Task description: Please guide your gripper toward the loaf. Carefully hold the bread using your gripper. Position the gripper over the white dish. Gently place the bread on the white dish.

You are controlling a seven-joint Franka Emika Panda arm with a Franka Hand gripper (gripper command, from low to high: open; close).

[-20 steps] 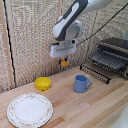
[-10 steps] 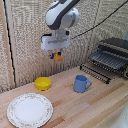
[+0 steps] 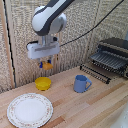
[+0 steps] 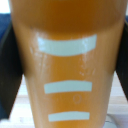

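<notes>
Looked like a mock kitchen set up for robot testing: a wooden desk (image 3: 100, 107) with a white dish (image 3: 29, 110), yellow bowl (image 3: 43, 83), blue mug (image 3: 81, 84) and black dish rack (image 3: 111, 59), backed by woven panels (image 3: 85, 22), under a white robot arm (image 3: 50, 20).

Table (image 3: 105, 107) is being seen as pale planked wood, matt. Loaf (image 4: 67, 65) is being shown smooth, slightly glossy. Rack (image 3: 107, 62) is being read as dark metal wire.
</notes>
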